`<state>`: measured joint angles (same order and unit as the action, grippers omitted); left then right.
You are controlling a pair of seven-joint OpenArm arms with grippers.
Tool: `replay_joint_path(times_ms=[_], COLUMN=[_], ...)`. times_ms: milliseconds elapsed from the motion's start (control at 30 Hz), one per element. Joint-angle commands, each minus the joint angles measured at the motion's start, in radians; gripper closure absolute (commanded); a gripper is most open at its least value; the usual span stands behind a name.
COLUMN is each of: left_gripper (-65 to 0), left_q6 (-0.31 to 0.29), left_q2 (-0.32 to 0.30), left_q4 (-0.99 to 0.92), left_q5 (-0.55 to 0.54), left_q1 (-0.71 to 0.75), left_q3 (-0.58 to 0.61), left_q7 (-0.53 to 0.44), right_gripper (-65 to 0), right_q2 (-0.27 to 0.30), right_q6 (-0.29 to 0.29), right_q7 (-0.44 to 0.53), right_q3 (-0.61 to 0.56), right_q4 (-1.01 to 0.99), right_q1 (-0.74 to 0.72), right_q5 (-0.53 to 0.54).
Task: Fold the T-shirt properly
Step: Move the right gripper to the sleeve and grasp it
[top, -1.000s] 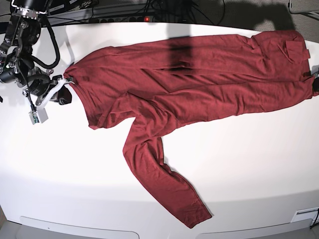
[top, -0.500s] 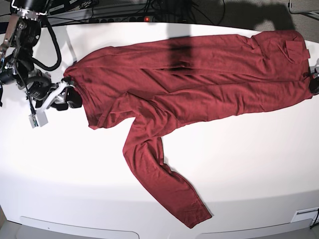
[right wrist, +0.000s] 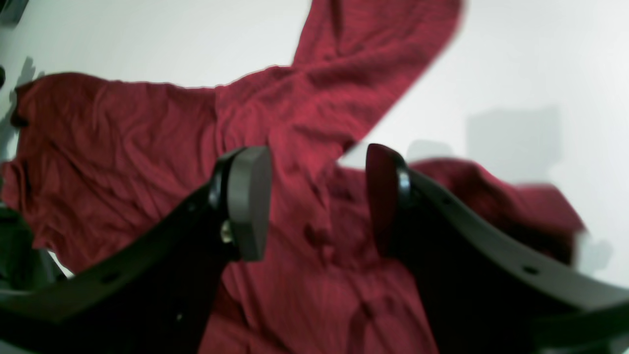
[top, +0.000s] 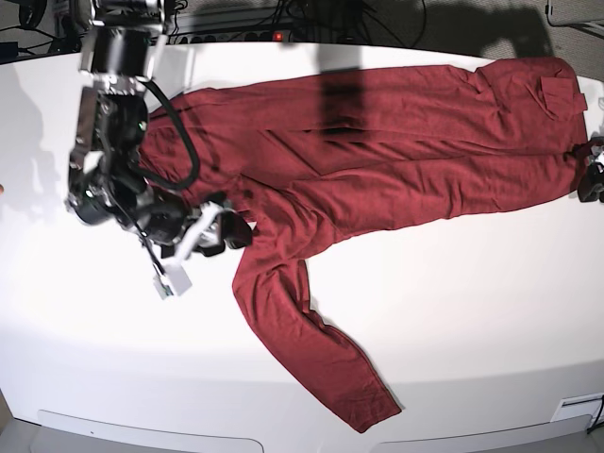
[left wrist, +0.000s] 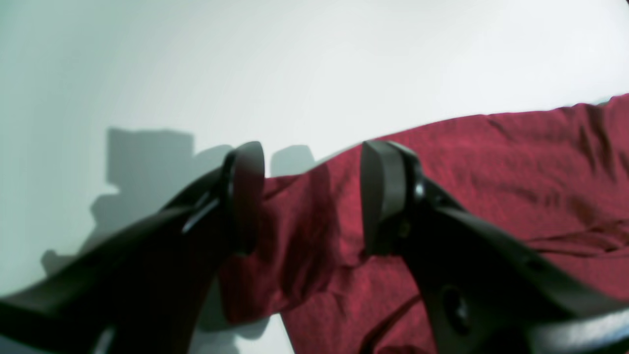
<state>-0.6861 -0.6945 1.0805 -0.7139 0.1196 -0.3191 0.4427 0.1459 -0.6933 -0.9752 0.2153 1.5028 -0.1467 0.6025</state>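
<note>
The dark red T-shirt [top: 396, 142] lies spread lengthwise across the white table [top: 472, 311]. One long sleeve [top: 316, 354] runs toward the front edge. My right gripper [top: 231, 229] hovers open over the shirt where that sleeve branches off. In the right wrist view, the right gripper [right wrist: 317, 201] has wrinkled T-shirt [right wrist: 123, 147] fabric below its spread fingers and nothing between them. My left gripper [top: 593, 170] is at the far right end of the shirt. In the left wrist view, the left gripper [left wrist: 309, 196] is open, and the T-shirt [left wrist: 491, 172] edge lies beneath the gap.
A power strip with a red light [top: 278, 36] and cables run along the table's back edge. My right arm [top: 113, 123] reaches over the shirt's left end and hides part of it. A white fitting [top: 576, 408] sits at the front right corner.
Both grippers have opened and let go of the shirt's ends. My right arm has swung from the shirt's left edge to the right and forward, over the sleeve's root. The left arm has barely moved.
</note>
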Motion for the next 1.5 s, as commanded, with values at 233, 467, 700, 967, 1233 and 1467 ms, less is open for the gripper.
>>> replay_joint_path(times_ms=[233, 467, 700, 967, 1233, 1467], left_gripper=[-30.7, -30.7, -30.7, -30.7, -30.7, -30.7], left_q6=[-0.002, -0.002, -0.002, -0.002, -0.002, -0.002], left_q2=[-0.029, -0.029, -0.029, -0.029, -0.029, -0.029], left_q4=[0.013, 0.013, 0.013, 0.013, 0.013, 0.013], left_q5=[-0.015, -0.016, -0.016, -0.016, -0.016, -0.016], left_q1=[-0.009, -0.009, -0.009, -0.008, -0.008, -0.009], left_q3=[-0.010, -0.010, -0.010, -0.010, -0.010, -0.010], left_q7=[-0.024, -0.024, -0.021, -0.020, -0.020, -0.021], right_gripper=[-31.2, -31.2, -31.2, -31.2, -31.2, -31.2], right_q2=[-0.047, -0.055, -0.055, -0.055, -0.055, -0.060], right_q6=[0.017, 0.048, 0.089, 0.089, 0.138, 0.140], right_q7=[0.019, 0.027, 0.122, 0.216, 0.264, 0.322], right_q3=[-0.005, -0.005, -0.005, -0.005, -0.005, -0.005], right_q4=[-0.178, -0.273, -0.395, -0.583, -0.660, -0.790], right_q1=[-0.188, -0.294, -0.369, -0.454, -0.473, -0.473], right_q5=[-0.029, -0.100, -0.185, -0.264, -0.300, -0.307])
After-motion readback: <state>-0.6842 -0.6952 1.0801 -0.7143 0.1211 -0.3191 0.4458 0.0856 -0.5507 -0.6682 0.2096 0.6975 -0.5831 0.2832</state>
